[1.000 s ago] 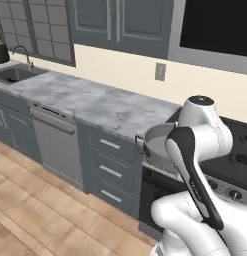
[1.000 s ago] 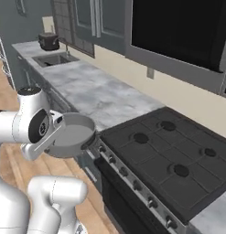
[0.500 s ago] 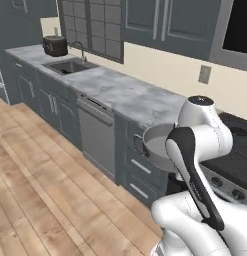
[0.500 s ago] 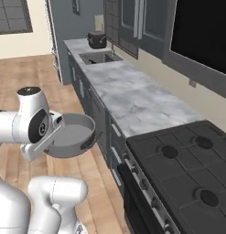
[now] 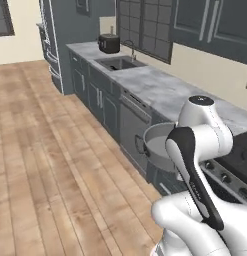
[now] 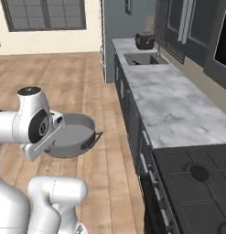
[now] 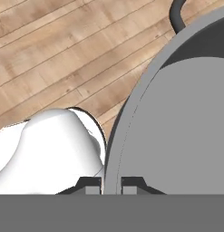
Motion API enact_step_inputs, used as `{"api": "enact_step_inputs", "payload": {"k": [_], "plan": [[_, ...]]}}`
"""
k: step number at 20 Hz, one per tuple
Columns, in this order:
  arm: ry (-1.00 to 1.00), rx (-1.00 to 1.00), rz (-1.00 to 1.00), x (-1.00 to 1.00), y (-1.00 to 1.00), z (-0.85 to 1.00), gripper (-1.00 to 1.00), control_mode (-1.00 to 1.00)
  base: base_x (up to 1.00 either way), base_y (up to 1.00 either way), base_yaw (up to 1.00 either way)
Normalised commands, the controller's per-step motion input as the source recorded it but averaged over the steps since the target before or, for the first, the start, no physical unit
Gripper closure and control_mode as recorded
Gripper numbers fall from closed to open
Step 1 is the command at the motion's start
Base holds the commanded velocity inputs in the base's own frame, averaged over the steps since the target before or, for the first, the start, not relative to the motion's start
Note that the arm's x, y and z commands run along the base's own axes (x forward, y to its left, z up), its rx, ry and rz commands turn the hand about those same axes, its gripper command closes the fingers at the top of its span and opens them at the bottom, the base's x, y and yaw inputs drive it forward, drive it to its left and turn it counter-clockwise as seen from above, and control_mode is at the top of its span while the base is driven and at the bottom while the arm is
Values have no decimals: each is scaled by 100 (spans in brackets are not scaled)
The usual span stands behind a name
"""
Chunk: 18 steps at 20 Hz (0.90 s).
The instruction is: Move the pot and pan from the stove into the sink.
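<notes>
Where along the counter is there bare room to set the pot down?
The marble counter is bare from the sink to the stove. Behind the sink a toaster crowds the end. The pot hangs over the floor.

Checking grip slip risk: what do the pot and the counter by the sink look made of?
The pot looks like matte grey metal: even silver-grey walls, thin rim, dark loop handle. The counter looks like polished grey marble or stone, judging by its mottled veining. Both are rendered, so this is uncertain.

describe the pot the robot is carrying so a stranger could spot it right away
Start at the long grey marble counter along the wall, then look off its front edge, above the wooden floor. There the shallow round silver-grey metal pot hangs by its rim from the white arm's gripper, with small dark side handles.
</notes>
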Motion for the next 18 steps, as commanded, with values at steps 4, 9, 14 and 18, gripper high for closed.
{"api": "enact_step_inputs", "payload": {"k": [4,9,14,18], "plan": [[0,0,0,0,0,0,100,100,-2,0,50],[0,0,0,0,0,0,100,100,-4,0,49],[0,0,0,0,0,0,100,100,-10,0,29],[0,0,0,0,0,0,100,100,23,1,0]]}}
